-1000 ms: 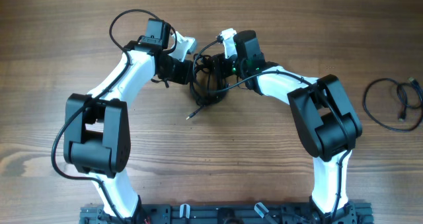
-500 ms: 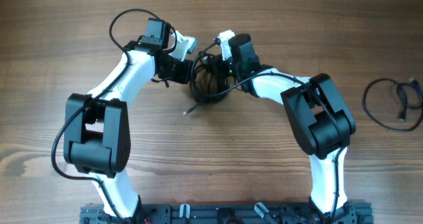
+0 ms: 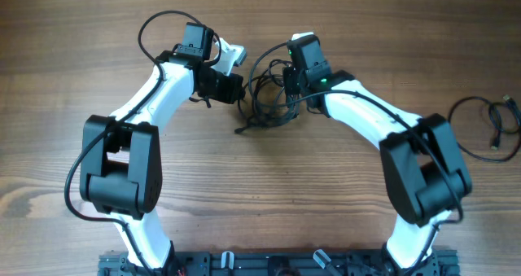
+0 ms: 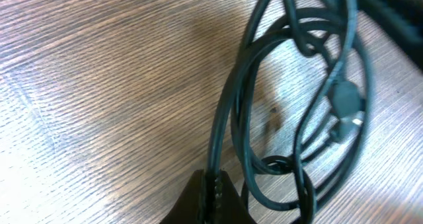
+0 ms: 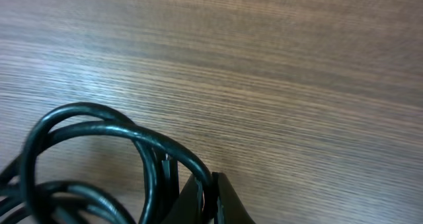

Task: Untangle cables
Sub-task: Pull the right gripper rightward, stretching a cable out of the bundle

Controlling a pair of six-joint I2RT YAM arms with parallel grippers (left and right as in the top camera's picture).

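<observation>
Overhead view, left to right: the left gripper (image 3: pixel 234 87) sits at the left edge of the cables (image 3: pixel 264 105), a black knot of overlapping loops lying on the wooden table (image 3: pixel 244 194) between the two arms; in the left wrist view its fingers are pressed together on a single strand, which runs away from the tips toward a plug (image 4: pixel 344 102) deeper in the bundle; a loose end (image 3: pixel 239 130) trails from the knot's lower left, nearer the left arm; the right gripper (image 3: pixel 291 79) touches the knot's right edge, and the right wrist view shows its fingers apparently closed on the foot of an arched loop (image 5: pixel 99 118) rising left of the tips; a separate loop (image 3: pixel 482 128) lies well apart at the table's right side, nearer the right arm and not held. Governing relation: the knot lies directly between the two grippers, its long axis roughly along the line joining them; each arm holds the side nearest it, so a parting pull would probably act along that axis.
</observation>
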